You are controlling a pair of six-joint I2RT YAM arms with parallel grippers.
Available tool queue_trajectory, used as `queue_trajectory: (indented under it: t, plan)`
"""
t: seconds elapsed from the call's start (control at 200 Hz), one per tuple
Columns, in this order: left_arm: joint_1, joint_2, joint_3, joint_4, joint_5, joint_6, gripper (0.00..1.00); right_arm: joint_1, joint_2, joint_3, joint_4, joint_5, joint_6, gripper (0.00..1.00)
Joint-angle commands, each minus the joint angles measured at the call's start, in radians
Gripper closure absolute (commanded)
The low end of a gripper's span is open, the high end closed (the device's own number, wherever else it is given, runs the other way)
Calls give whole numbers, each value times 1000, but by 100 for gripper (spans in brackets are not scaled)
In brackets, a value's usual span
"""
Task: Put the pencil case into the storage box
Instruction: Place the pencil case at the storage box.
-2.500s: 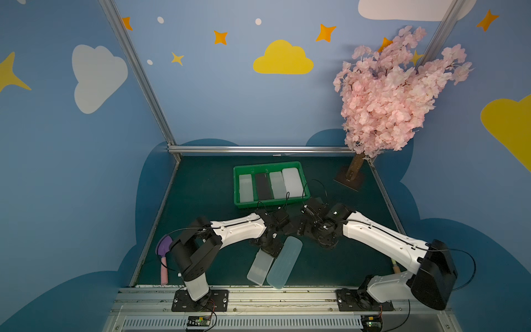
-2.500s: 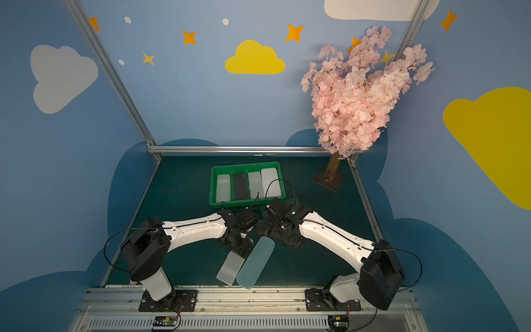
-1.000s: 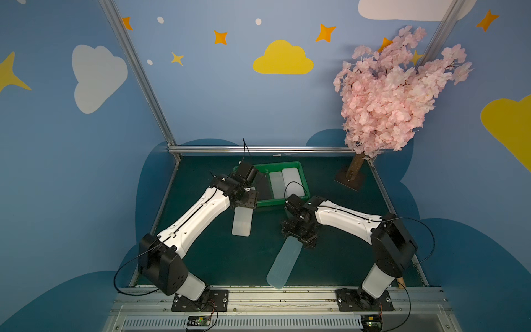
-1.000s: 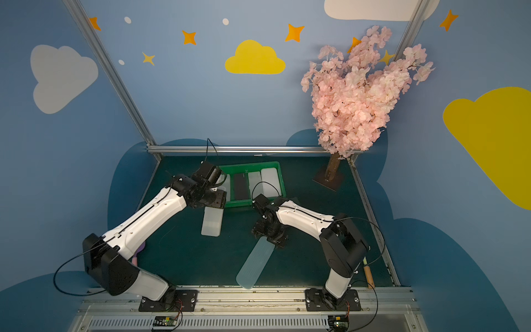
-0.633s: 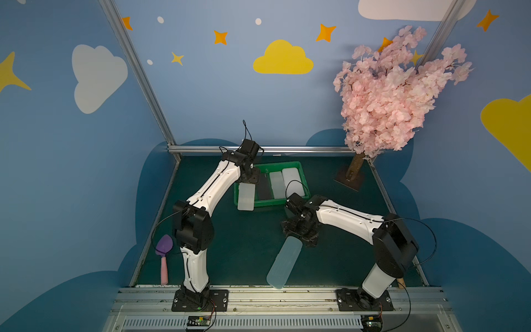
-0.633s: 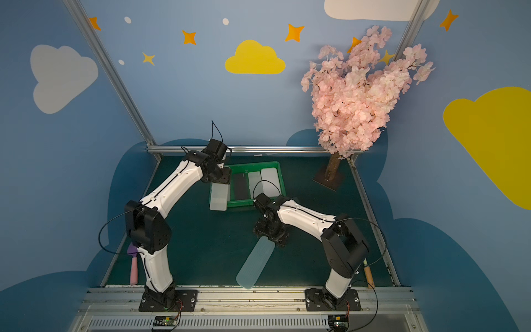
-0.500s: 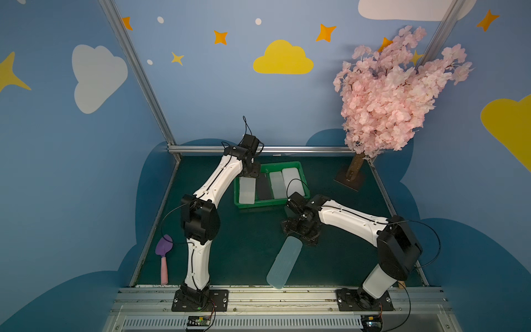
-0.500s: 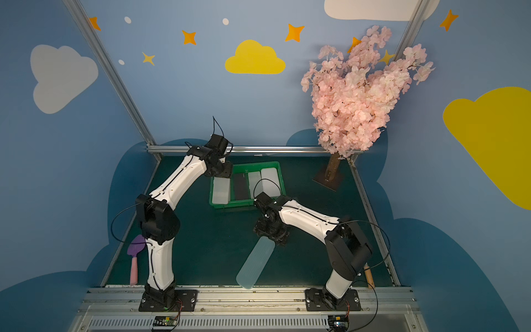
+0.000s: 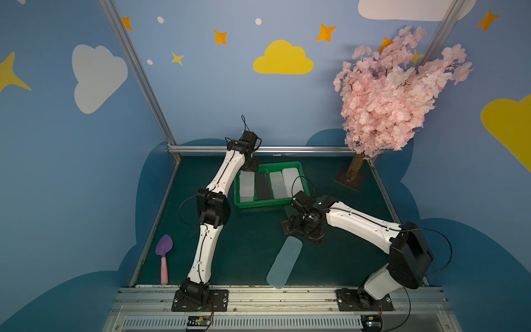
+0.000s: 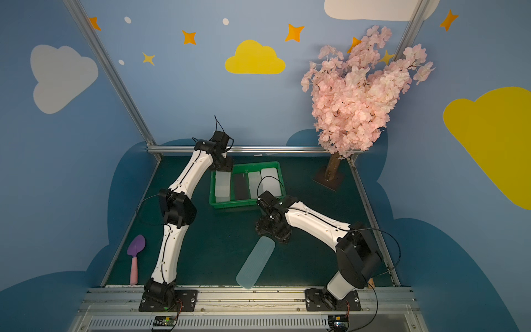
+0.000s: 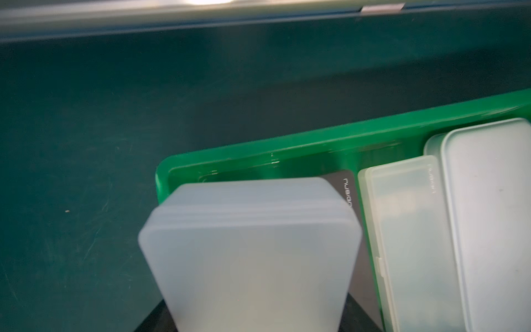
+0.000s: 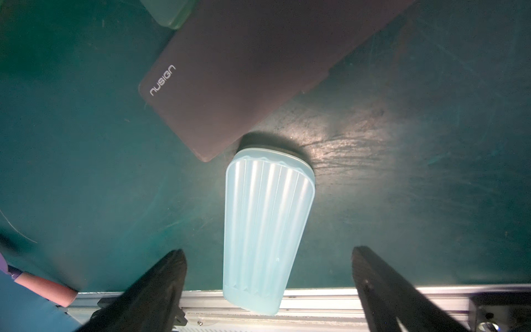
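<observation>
left end effector [image 9: 249,170] clamped on frosted white plastic pencil case [image 11: 250,253]; I hold it lengthwise above green plastic storage box [image 11: 287,145] | right end effector [image 12: 267,253] apart

"nusign" on dark flat case [image 12: 235,72], partial "nusign" on black case [image 11: 343,179]

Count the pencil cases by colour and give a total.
Frosted white: 2 (held frosted case in the left gripper, wide frosted case in the storage box)
Black: 2 (boxed black case, loose black case)
Pale green: 2 (boxed green case, loose green corner)
Pale blue: 1 (ribbed blue case)
Total: 7 in view; under the held one is hidden.
</observation>
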Motion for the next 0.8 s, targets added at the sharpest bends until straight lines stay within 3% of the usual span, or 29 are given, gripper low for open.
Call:
queue_trajectory:
  t: [0.0,0.255,0.796]
  plan:
    - [2,-7,-24,-42,37,-16,53,-5,-34,-12,-5,27,-20,6]
    - [9,4,-124,-8,51,-36,53,-11,-44,-22,-6,30,-26,6]
    - [33,40,-154,-5,95,-38,44,-19,-76,-8,0,22,-51,5]
